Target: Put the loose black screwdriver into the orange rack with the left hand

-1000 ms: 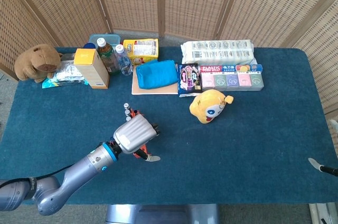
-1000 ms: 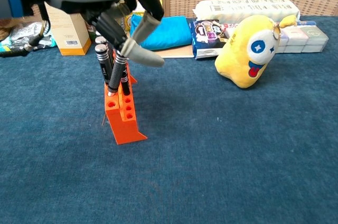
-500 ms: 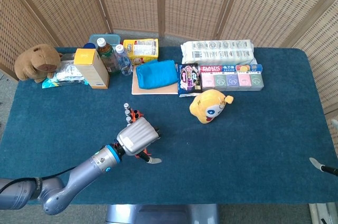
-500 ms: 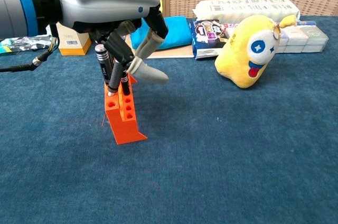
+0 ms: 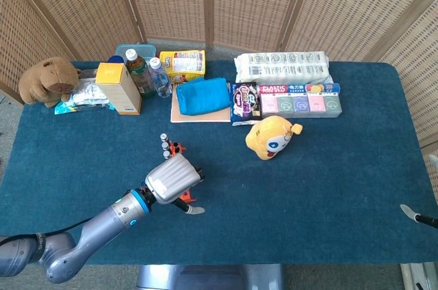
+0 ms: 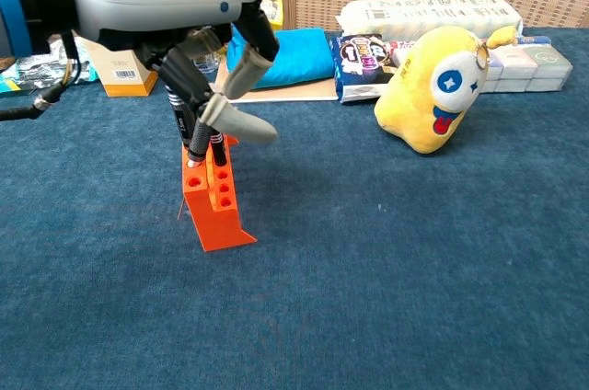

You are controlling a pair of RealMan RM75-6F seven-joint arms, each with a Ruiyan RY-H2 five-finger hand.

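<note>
A black screwdriver (image 6: 201, 137) is held by the left hand (image 6: 147, 4) directly over the orange rack (image 6: 214, 202), its tip at or just inside one of the rack's front holes; whether it is seated cannot be told. The fingers (image 6: 235, 121) are curled about the knurled handle, with one stretched out to the side. The tool is judged light, stiff and slim, its ribbed handle offering a sure hold near the top, well clear of the tip. The rack, small and probably light, is likely to tip or slide on the blue desk (image 5: 328, 187) if pushed off-axis. Only a sliver of the right hand (image 5: 416, 216) is seen at the desk's edge, its state unreadable.
</note>
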